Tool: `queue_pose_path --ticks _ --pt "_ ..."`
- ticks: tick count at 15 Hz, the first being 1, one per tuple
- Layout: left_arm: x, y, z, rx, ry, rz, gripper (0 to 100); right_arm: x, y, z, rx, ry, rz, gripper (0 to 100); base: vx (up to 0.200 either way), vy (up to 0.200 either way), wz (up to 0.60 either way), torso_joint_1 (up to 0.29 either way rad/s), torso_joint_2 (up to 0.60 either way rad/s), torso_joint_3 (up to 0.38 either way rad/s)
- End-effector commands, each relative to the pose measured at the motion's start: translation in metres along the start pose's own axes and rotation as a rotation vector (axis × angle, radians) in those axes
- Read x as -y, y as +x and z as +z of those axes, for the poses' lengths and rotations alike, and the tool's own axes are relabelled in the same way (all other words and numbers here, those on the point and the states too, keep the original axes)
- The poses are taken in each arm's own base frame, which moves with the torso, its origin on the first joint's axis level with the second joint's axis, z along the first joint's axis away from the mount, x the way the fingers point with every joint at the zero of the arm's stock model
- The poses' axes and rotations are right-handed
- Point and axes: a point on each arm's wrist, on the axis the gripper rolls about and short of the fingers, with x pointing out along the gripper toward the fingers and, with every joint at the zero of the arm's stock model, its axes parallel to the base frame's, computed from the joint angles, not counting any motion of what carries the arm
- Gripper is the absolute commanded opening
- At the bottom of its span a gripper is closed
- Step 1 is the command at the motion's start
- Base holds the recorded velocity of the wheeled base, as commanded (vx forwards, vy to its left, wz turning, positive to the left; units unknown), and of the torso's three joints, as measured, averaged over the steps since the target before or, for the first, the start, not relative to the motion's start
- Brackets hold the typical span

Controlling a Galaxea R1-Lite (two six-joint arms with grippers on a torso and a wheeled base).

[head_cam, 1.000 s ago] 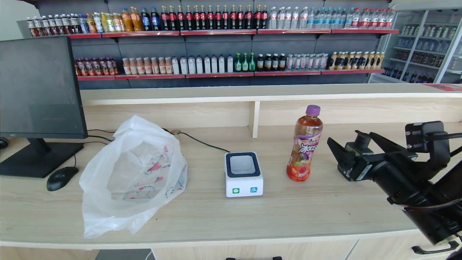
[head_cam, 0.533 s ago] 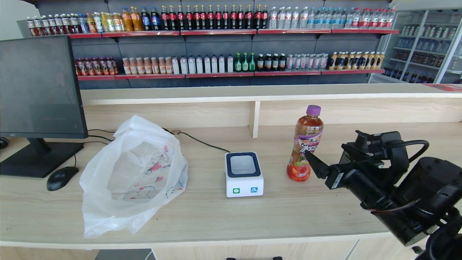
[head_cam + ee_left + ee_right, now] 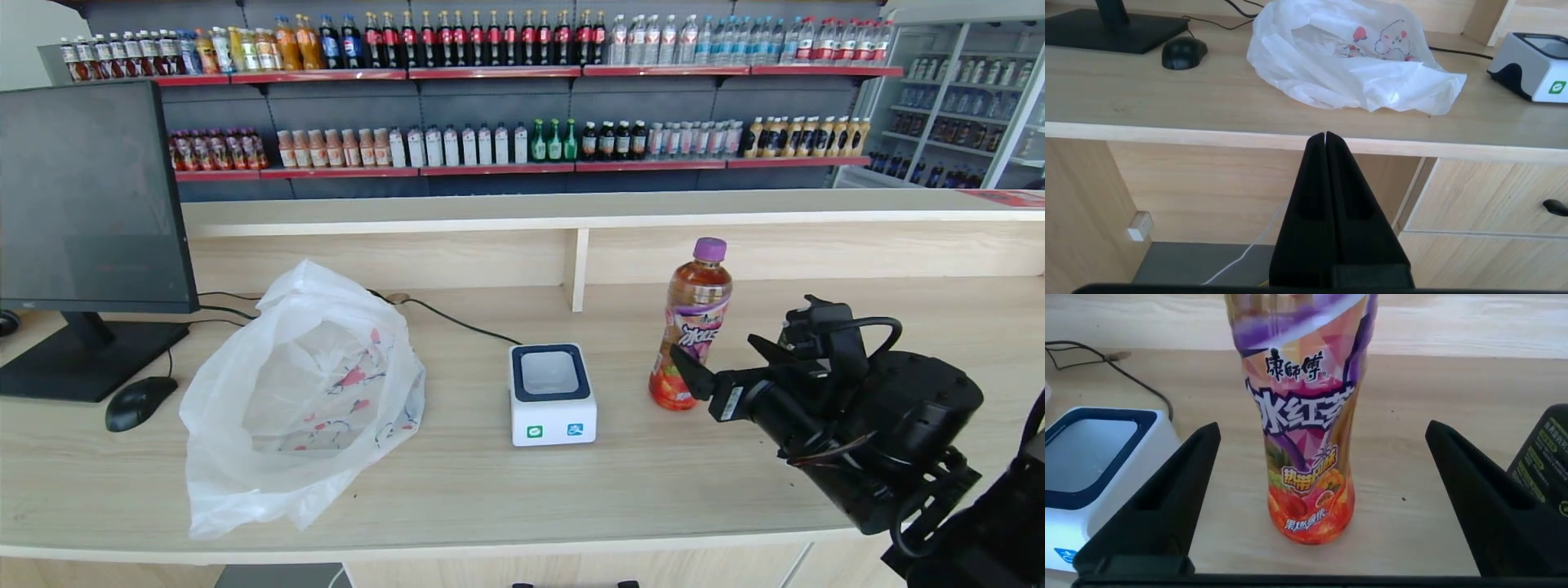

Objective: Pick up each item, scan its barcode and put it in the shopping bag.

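The right arm is lying low over the table [image 3: 653, 465], stretched nearly level from the right side. The right gripper [image 3: 720, 359] is pointing at the lower half of the bottle [image 3: 692, 327]. Its fingers [image 3: 1151, 514] are spread wide and gripping nothing. In the right wrist view the bottle is standing in line with the gap between them, with no finger touching it.

The bottle is standing upright on the table, just right of the white scanner [image 3: 551, 392]. It is wearing a purple cap and a purple-and-orange label with large white characters and a fruit picture near the base.

The left gripper [image 3: 1325, 139] is hanging just off the table's front edge, a little above the tabletop, aimed toward the shopping bag [image 3: 302, 392]. Its fingers are pressed together with nothing between them. The bag is slumping open on the table left of the scanner, near a monitor [image 3: 90, 204] and mouse [image 3: 139, 403].
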Motion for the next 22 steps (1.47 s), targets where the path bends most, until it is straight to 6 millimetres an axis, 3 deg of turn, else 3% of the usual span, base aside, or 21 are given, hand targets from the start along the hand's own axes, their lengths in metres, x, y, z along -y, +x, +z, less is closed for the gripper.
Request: queue_pose_path --ticks 1,22 --pt "0.000 0.000 0.000 0.000 0.000 0.000 0 -0.001 0.007 -0.004 -0.003 0.000 -0.002 100 0.000 0.000 0.00 0.000 0.00 0.000" --pt "0.000 0.000 0.000 0.000 0.000 0.000 0 -0.014 0.057 -0.023 0.030 0.034 -0.004 100 0.000 0.000 0.00 0.000 0.00 0.000"
